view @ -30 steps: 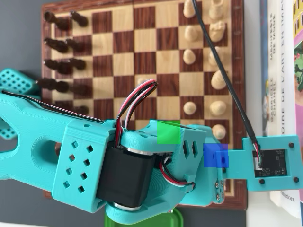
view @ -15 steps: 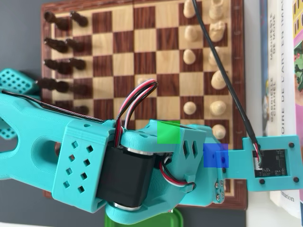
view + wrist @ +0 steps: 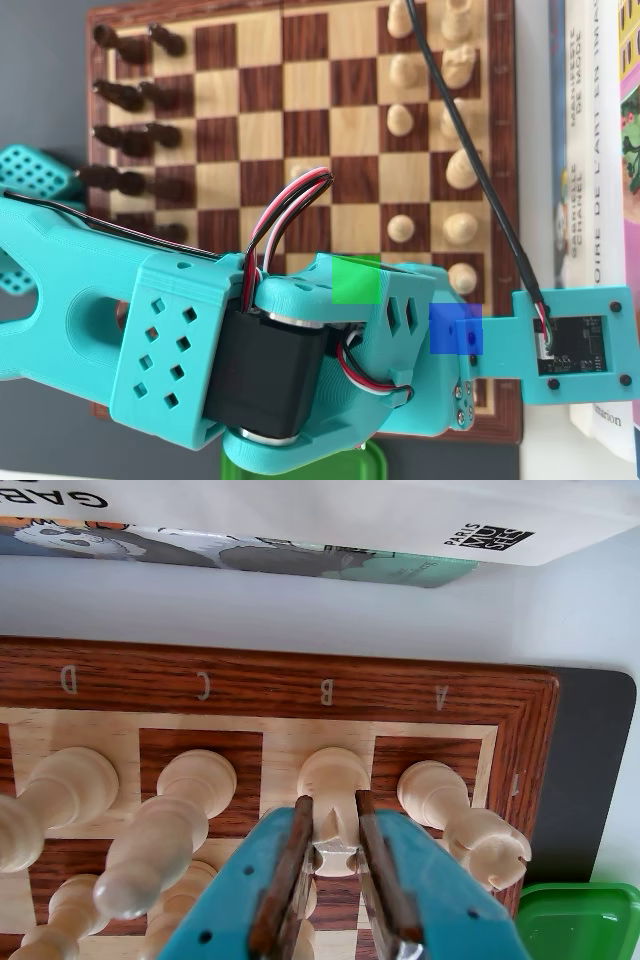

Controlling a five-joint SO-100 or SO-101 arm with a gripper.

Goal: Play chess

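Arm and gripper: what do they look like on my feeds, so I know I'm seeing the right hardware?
Teal plastic arm with diamond-shaped holes, black motor, red, white and black wires, and a black cable. Gripper: teal fingers with brown inner pads.

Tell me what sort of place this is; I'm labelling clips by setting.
Likely a home or hobby desk: a wooden chessboard with pieces, books stacked beside it, and a 3D-printed arm.
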